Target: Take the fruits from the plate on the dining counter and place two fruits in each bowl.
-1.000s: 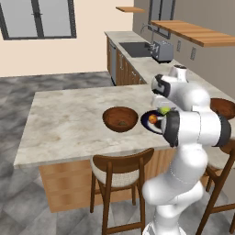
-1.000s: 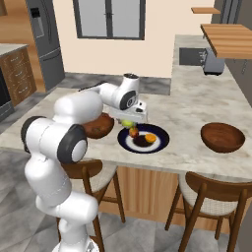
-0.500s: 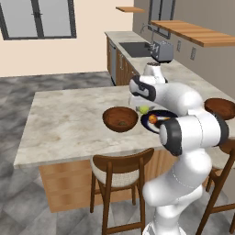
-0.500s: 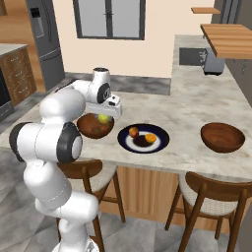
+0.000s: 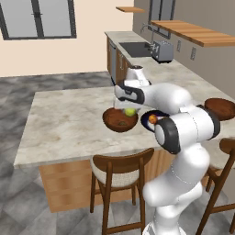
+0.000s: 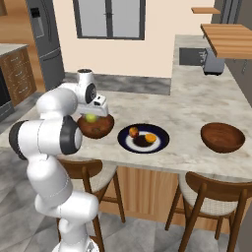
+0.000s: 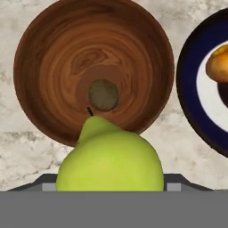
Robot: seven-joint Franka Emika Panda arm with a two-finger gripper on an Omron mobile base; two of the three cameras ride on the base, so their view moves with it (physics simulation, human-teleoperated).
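My gripper (image 5: 130,109) is shut on the yellow-green fruit (image 5: 131,111) (image 7: 111,160) and holds it just above the left bowl (image 5: 112,123) (image 6: 102,129) (image 7: 53,67). A dark brownish-green fruit (image 7: 103,94) lies at that bowl's bottom. To the right, the navy plate (image 6: 162,143) (image 7: 189,89) carries a red fruit (image 6: 133,132) and an orange fruit (image 6: 150,138) (image 7: 218,64). The other bowl (image 6: 222,137) (image 5: 220,108) stands further right on the dining counter (image 6: 197,110).
Wooden stools (image 5: 120,174) (image 6: 214,206) stand along the counter's near side. The back worktop has a sink (image 5: 137,48) and a toaster (image 5: 162,51), under a wooden shelf (image 5: 193,32). A fridge (image 6: 44,44) stands far left.
The arm has swung left from over the plate to above the left bowl, carrying the yellow-green fruit with it. The jaws have kept the same hold.
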